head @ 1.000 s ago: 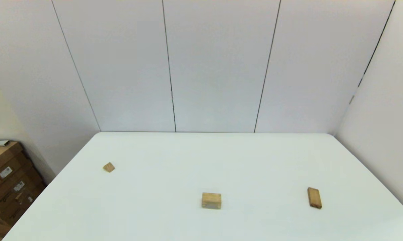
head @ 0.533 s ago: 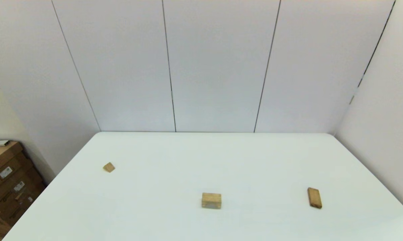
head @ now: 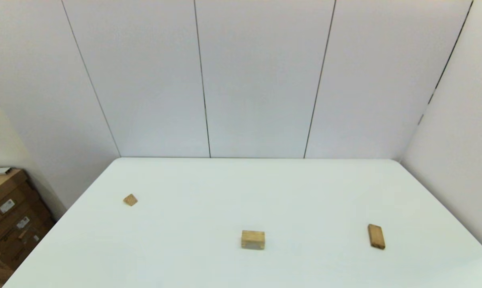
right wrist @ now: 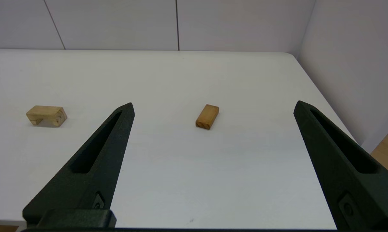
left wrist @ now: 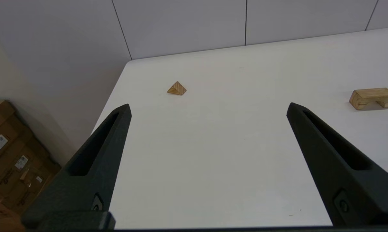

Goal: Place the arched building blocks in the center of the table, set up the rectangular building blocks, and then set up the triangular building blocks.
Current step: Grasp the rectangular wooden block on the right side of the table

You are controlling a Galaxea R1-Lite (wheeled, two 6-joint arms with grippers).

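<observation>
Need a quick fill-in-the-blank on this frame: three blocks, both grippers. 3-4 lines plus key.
1. On the table, the block farthest to the robot's left is the ____ block.
2. The arched block rests with its notch facing ____.
3. The rectangular block lies ____ on the table.
4. The left gripper and right gripper both have their fingers ____.

Missing words: triangular; down; flat; open

You've got three wooden blocks spread well apart on the white table [head: 265, 188]: the pale arched block [head: 253, 239] sits notch-down near the middle front, the darker flat rectangular slab [head: 376, 236] lies off right, and the tiny triangular wedge [head: 130, 199] rests far left.
</observation>
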